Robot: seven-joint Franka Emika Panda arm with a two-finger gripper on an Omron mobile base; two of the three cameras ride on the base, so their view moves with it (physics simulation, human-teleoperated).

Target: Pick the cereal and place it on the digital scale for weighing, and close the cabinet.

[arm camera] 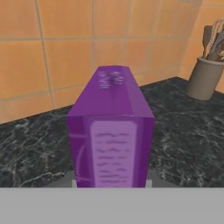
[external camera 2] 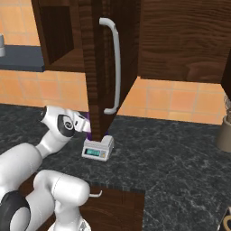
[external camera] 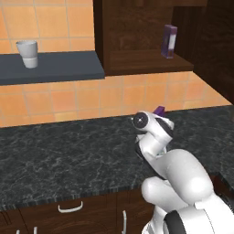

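Cereal [arm camera: 111,131] stands upright directly ahead of my gripper, over the digital scale [external camera 2: 98,149]; whether my fingers clamp it I cannot tell. I judge placement is underway: lower squarely, release only once it sits flat. Box is slim, deep purple, with a paler panel facing me. Cabinet [external camera 2: 101,67] door remains open.

Dark-brown wooden cabinet [external camera 2: 108,67], speckled counter [external camera: 68,155]
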